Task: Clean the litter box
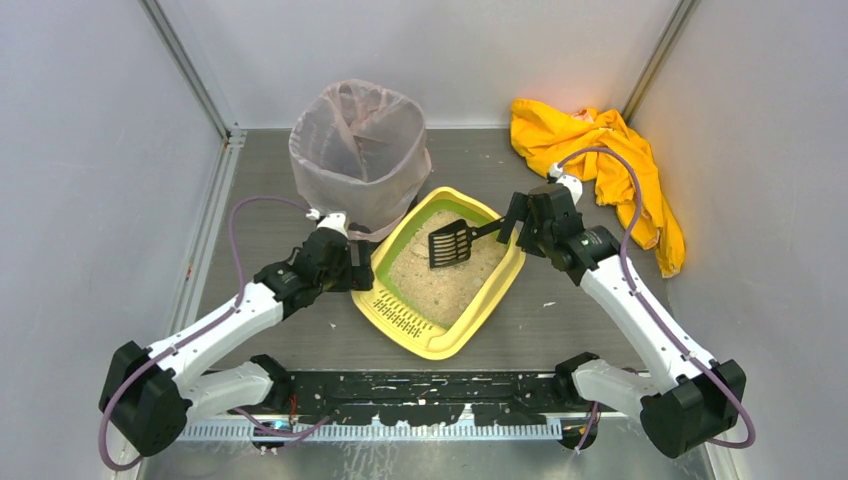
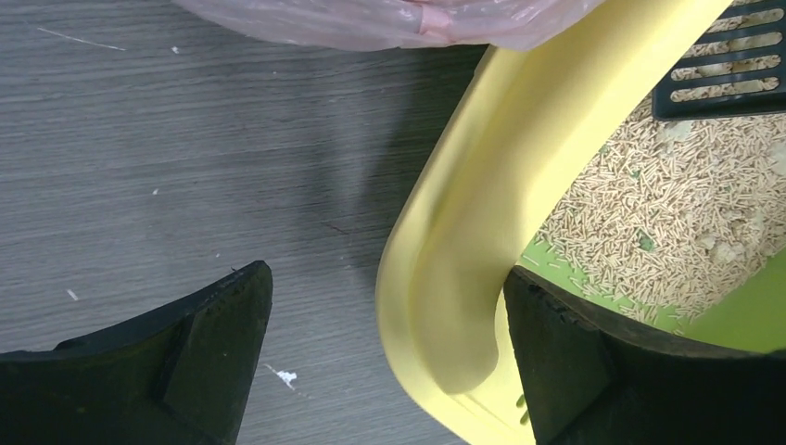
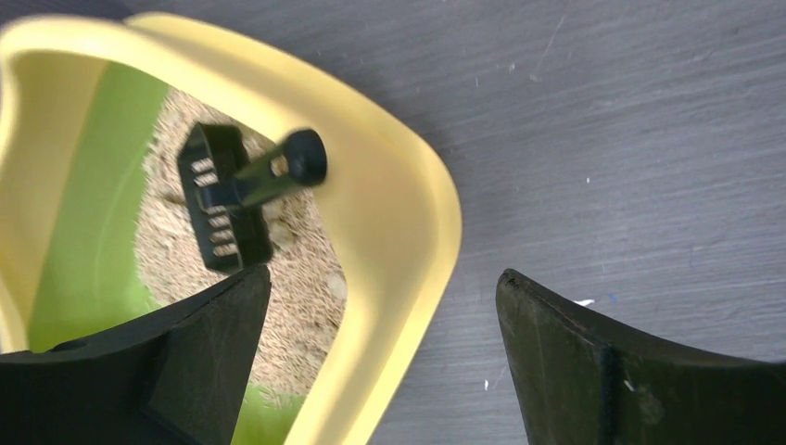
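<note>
Smooth yellow plastic litter box (image 1: 497, 290) holds grainy beige pellets (image 1: 440, 288) and a slotted black scoop (image 1: 450, 244). Left gripper (image 1: 362, 271) at 9 o'clock and right gripper (image 1: 511, 224) at 2 both gape wide, empty.

litter box (image 1: 437, 341) | yellow, green inside | beige litter | table centre, angled

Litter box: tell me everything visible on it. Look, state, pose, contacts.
The litter box is a shallow yellow plastic tray with rounded corners, a green inner wall and a slotted ledge at its near end. It sits diagonally on the table, holding a thin layer of beige pellet litter. A black slotted scoop lies on the litter, handle toward the right rim. The bagged bin overlaps its far-left corner. The left gripper, open, straddles its left rim.
</note>
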`<action>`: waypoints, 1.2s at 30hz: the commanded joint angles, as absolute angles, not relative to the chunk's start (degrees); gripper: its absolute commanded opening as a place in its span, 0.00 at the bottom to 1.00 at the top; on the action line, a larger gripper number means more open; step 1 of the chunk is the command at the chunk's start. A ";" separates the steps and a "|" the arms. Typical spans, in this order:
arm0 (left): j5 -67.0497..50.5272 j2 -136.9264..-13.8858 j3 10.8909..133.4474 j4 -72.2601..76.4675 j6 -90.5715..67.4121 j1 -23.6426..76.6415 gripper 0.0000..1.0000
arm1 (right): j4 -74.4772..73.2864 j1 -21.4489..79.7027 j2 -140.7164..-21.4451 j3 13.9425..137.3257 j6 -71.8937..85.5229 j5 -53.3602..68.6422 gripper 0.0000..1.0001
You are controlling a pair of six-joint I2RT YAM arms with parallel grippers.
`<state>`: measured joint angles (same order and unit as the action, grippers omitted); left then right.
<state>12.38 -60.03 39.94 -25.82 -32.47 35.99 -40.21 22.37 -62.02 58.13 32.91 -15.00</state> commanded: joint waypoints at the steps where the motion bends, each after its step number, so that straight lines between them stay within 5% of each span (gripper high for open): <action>1: 16.84 -63.65 40.72 -22.52 -31.39 37.35 0.94 | -40.00 24.27 -61.58 55.87 33.70 -16.74 0.96; 19: 18.98 -72.14 39.39 -18.24 -34.30 42.18 0.92 | -34.19 26.39 -75.22 52.38 37.16 -12.31 0.91; 36: 18.12 -95.03 47.74 -10.08 -37.65 51.59 0.91 | -30.02 19.38 -82.35 53.71 36.98 -8.02 0.91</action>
